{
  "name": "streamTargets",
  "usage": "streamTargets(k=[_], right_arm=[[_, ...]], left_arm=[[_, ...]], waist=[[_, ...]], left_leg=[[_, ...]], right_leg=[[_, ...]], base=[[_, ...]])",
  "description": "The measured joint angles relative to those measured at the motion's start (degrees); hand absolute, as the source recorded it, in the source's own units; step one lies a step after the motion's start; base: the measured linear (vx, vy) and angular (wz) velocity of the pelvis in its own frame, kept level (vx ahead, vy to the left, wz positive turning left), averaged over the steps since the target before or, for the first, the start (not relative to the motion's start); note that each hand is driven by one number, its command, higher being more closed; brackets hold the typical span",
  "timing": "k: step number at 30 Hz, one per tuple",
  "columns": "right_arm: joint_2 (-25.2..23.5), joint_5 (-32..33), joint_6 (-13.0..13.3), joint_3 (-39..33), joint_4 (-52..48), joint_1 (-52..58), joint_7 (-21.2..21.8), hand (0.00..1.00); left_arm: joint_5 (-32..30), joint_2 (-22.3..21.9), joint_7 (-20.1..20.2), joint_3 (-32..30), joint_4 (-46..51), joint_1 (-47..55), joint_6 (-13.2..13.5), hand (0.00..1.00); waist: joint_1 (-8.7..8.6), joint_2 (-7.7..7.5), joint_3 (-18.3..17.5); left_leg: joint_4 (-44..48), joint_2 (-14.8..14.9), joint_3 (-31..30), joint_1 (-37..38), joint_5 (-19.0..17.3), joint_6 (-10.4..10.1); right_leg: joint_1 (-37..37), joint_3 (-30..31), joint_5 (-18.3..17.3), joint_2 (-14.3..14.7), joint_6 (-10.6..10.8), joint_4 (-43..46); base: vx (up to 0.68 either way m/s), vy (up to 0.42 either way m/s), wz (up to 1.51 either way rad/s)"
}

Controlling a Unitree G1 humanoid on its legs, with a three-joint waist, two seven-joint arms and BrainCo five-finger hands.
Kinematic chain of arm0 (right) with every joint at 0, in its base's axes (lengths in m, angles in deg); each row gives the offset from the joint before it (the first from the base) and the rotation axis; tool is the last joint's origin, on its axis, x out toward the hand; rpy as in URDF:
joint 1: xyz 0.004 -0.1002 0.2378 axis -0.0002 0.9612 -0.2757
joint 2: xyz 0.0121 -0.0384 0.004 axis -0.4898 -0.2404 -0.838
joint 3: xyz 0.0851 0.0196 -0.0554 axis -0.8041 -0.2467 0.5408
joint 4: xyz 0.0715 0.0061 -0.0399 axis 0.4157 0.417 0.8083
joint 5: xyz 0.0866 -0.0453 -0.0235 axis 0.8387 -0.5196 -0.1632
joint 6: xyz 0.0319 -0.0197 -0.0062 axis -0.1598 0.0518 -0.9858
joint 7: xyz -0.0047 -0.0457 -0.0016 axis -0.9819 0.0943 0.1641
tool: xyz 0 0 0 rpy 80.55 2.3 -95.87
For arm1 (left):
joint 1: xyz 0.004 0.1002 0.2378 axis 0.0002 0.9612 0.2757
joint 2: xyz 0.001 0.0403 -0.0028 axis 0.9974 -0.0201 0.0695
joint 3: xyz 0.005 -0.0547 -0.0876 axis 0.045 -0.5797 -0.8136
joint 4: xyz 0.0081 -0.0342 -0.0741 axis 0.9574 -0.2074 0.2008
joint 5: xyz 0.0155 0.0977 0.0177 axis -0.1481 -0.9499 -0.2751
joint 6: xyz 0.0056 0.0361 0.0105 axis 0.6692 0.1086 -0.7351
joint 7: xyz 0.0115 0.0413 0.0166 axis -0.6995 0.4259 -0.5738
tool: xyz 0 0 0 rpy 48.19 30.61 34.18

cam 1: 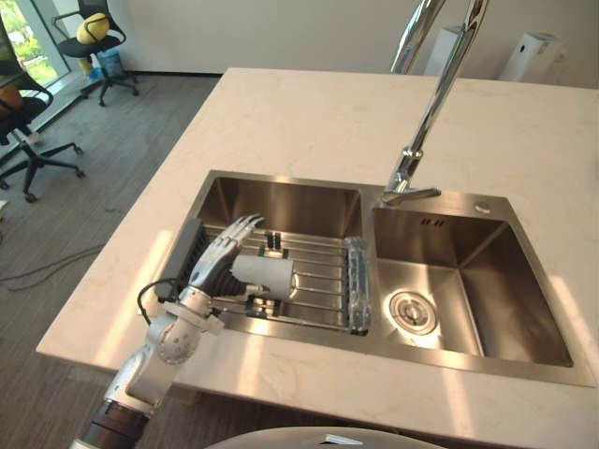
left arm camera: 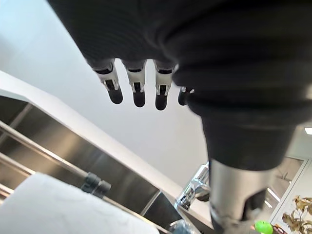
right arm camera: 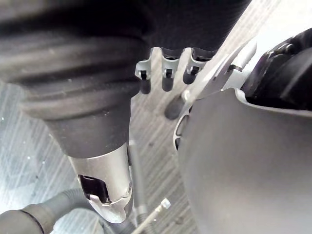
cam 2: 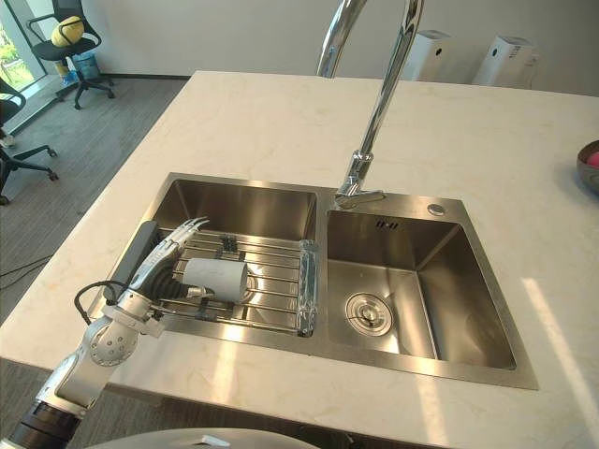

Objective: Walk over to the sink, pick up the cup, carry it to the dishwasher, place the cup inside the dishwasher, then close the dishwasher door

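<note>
Hovering our left hand (cam 1: pixel 210 266), fingers straight and holding nothing, we are seeing the cup (cam 1: pixel 265 274) lying on the rack (cam 1: pixel 323 281) just at its three o'clock, axis nine-to-three.

No text, label, number or sign can be read anywhere. The cup (cam 2: pixel 217 277) shows a plain white side, and the bench (cam 2: pixel 281 131) and the sink (cam 2: pixel 468 281) carry no legible print.
</note>
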Motion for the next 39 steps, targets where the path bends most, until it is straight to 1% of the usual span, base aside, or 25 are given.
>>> streamTargets(k=[2, 3, 6, 7, 12, 15, 20, 24, 26, 28, 31, 33, 39], right_arm=[[0.3, 0.1, 0.3, 0.0, 0.0, 0.1, 1.0, 0.00], [0.4, 0.1, 0.5, 0.1, 0.0, 0.1, 1.0, 0.00], [0.7, 0.5, 0.5, 0.2, 0.1, 0.1, 1.1, 0.00], [0.8, 0.7, 0.5, 0.2, 0.1, 0.1, 1.2, 0.00], [0.8, 1.4, 0.5, 0.2, 0.1, 0.1, 1.8, 0.00], [0.9, 2.5, 0.4, 0.3, 0.2, 0.1, 2.0, 0.00], [1.1, 2.7, 0.4, 0.3, 0.5, 0.2, 2.3, 0.00], [1.2, 2.7, 0.4, 0.4, 0.5, 0.3, 3.1, 0.00], [1.5, 2.7, 0.4, 1.5, 0.5, 0.3, 3.2, 0.00], [1.7, 2.7, 0.4, 2.3, 0.5, 0.3, 3.3, 0.00], [1.9, 2.7, 0.4, 2.4, 0.5, 0.5, 3.5, 0.00], [2.1, 2.8, 0.5, 2.4, 0.4, 0.9, 3.5, 0.00], [2.2, 2.8, 0.4, 2.5, 0.5, 1.4, 3.5, 0.00]], left_arm=[[0.0, 0.8, 0.9, 1.2, -0.3, 0.0, -0.6, 0.00], [0.0, 0.8, 0.9, 1.3, -0.8, 0.0, -0.7, 0.00], [-0.4, 0.9, 0.9, 1.3, -3.6, -0.2, -2.0, 0.00], [-1.4, 1.0, 0.8, 1.4, -4.3, -0.2, -2.5, 0.00], [-3.4, 2.1, -1.5, 3.2, -7.0, -0.6, -3.2, 0.00], [-4.6, 2.1, -3.9, 3.2, -9.2, -0.8, -3.9, 0.00], [-5.7, 2.0, -5.5, 3.6, -10.5, -1.3, -3.8, 0.00], [-6.8, 2.0, -6.1, 3.9, -11.8, -2.1, -3.9, 0.00], [-6.8, 2.0, -7.1, 4.3, -12.7, -2.6, -3.9, 0.00], [-6.9, 2.0, -7.2, 4.3, -13.2, -2.8, -3.9, 0.00], [-8.9, 2.1, -7.2, 4.9, -13.8, -3.0, -3.6, 0.00], [-10.2, 2.1, -7.3, 5.6, -15.3, -4.0, -2.7, 0.00], [-11.3, 2.2, -6.8, 6.8, -16.9, -5.4, -2.7, 0.00]], waist=[[-0.30, 0.37, 0.1], [-0.38, 0.51, 0.1], [-0.89, 1.02, 0.0], [-1.01, 1.15, 0.1], [-1.44, 1.20, 0.1], [-1.88, 1.20, 0.1], [-1.69, 1.56, -0.1], [-1.68, 1.61, -0.1], [-1.66, 1.62, -0.1], [-1.67, 1.60, -0.1], [-1.36, 1.73, -0.2], [-1.17, 2.11, -0.5], [-1.22, 2.06, -0.5]], left_leg=[[0.0, 0.0, 0.0, -0.1, 0.0, 0.0], [0.0, 0.0, 0.0, -0.1, 0.0, 0.0], [0.0, 0.0, 0.1, -0.4, 0.0, 0.0], [0.0, 0.0, 0.1, -0.5, 0.0, 0.0], [0.0, 0.0, 0.5, -0.7, -0.1, -0.1], [0.0, 0.0, 0.9, -0.6, -0.1, -0.1], [0.1, 0.0, 1.8, -0.2, -0.4, -0.2], [0.1, 0.0, 1.8, -0.2, -0.3, -0.2], [0.1, 0.1, 1.9, -0.1, -0.3, -0.2], [0.0, 0.1, 2.1, -0.1, -0.4, -0.2], [0.0, 0.1, 3.0, 0.0, -0.4, -0.2], [0.0, 0.0, 3.1, 0.1, -0.4, -0.2], [0.0, -0.2, 3.3, 0.1, -0.6, -0.7]], right_leg=[[-0.1, 0.0, 0.0, 0.0, 0.0, 0.0], [-0.1, 0.1, 0.0, 0.0, 0.0, 0.0], [-0.5, 0.2, 0.0, 0.0, 0.0, 0.0], [-0.7, 0.2, 0.0, 0.0, 0.0, 0.0], [-1.0, 0.5, 0.1, 0.1, 0.1, 0.0], [-1.1, 0.9, 0.1, 0.1, 0.1, 0.0], [-1.3, 1.8, 0.4, 0.1, 0.2, 0.0], [-1.4, 1.8, 0.5, 0.1, 0.1, 0.0], [-1.4, 1.9, 0.6, 0.1, 0.1, 0.0], [-1.5, 2.1, 0.6, 0.1, 0.1, 0.0], [-1.9, 3.1, 0.8, 0.1, 0.1, 0.0], [-1.9, 3.3, 1.0, 0.1, 0.1, 0.0], [-1.9, 3.6, 1.1, 0.0, 0.1, 0.0]], base=[[0.00, 0.000, 0.00], [0.00, 0.000, 0.00], [0.00, 0.000, 0.00], [0.00, 0.000, 0.00], [-0.01, 0.000, -0.03], [-0.02, 0.001, -0.05], [-0.03, -0.002, -0.10], [-0.05, -0.012, -0.01], [-0.04, -0.011, -0.02], [-0.04, -0.007, -0.06], [-0.03, -0.002, -0.13], [-0.03, 0.002, -0.06], [-0.03, -0.003, -0.01]])
